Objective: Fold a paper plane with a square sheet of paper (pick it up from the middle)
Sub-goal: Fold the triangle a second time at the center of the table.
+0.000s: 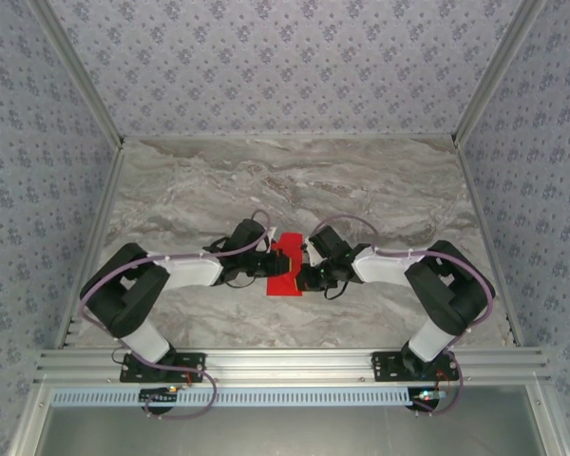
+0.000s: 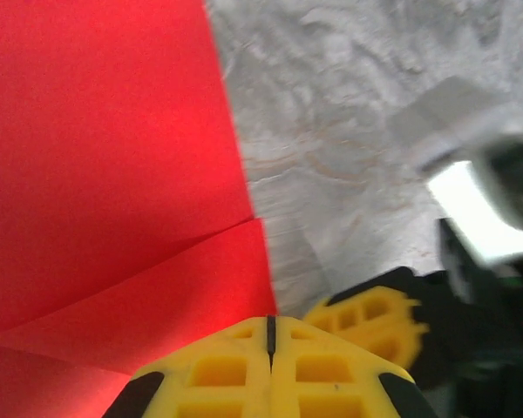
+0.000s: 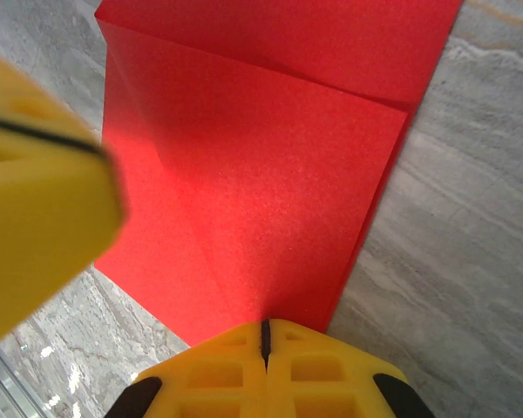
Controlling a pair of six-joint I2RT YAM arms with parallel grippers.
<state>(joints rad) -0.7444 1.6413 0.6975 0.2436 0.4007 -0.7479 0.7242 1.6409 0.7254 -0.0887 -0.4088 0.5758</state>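
Top external view, centre: left tool [image 1: 266, 264] and right tool [image 1: 306, 271], both fully closed, flank the folded bright red paper sheet [image 1: 287, 277]; we judge they press creases, pinch unclear.

- A robot test cell of the lab sort; a marble-patterned tabletop [image 1: 361, 180] is boxed in on three sides
- Behind the tabletop and on either side of it stand flat panel walls [image 1: 285, 57] papered in a grey-blue floral print; bare metal corner posts [image 1: 76, 71] join them
- Along the near edge of the tabletop runs an aluminium rail [image 1: 285, 361]; the left arm's base [image 1: 161, 366] and the right arm's base [image 1: 423, 363] are bolted to it; purple cables [image 1: 100, 290] loop along the arms
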